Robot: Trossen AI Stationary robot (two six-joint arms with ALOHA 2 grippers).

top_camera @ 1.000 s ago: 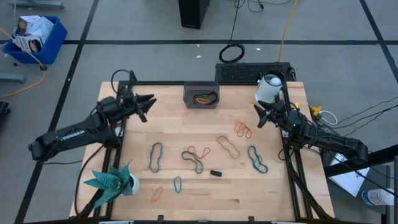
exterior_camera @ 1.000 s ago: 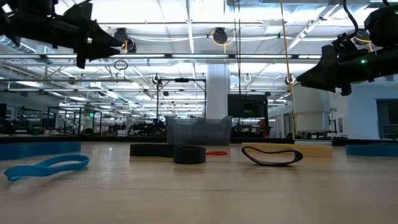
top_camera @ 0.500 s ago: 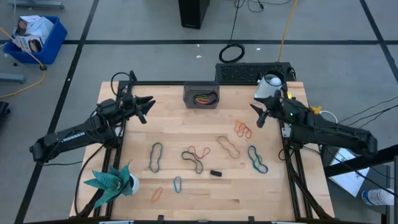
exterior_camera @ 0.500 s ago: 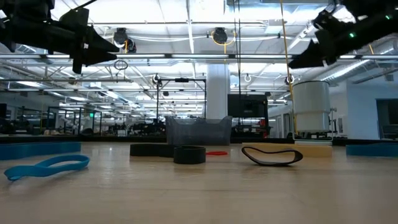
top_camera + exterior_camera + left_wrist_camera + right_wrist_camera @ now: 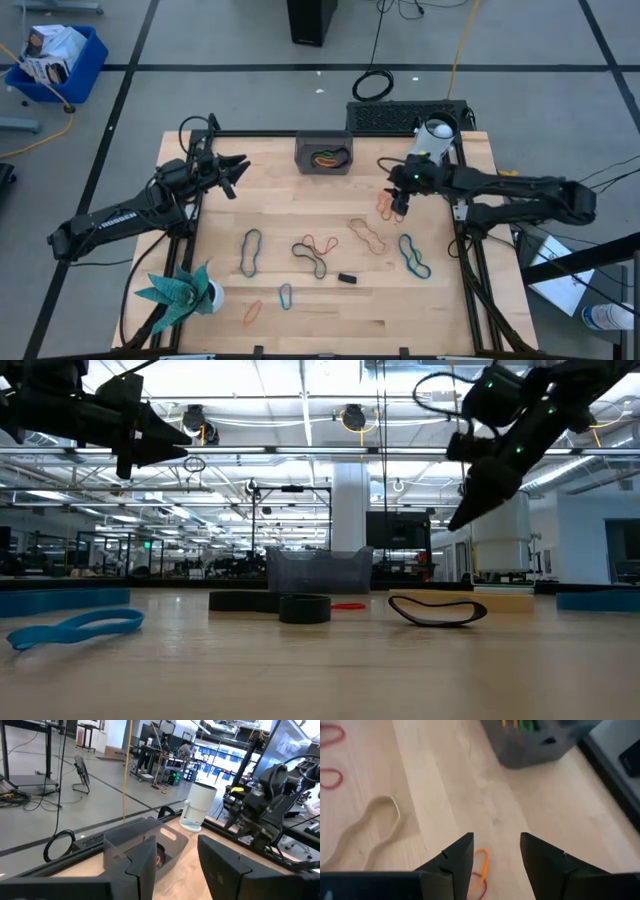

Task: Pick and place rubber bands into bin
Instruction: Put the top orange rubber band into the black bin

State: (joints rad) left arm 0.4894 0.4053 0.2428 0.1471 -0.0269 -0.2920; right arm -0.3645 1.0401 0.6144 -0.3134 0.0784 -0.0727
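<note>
Right gripper (image 5: pixel 400 196) hung open, empty, well above the orange band (image 5: pixel 390 207), which lay on the table (image 5: pixel 300 310) on the right-arm side of the bin (image 5: pixel 324 153). To grip well, I think it should go straight down and put one finger inside the loop. Left gripper (image 5: pixel 238 167) waited half open beside the bin.

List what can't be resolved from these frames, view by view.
- Bin contents, high view: orange and green bands show, count too small to tell; low view, translucent wall hides them.
- Orange and red bands, right wrist view: partly covered by the right gripper fingers; blurred.
- Left gripper, left wrist view: table under it out of frame.
- Small black block, high view: too small to identify.
</note>
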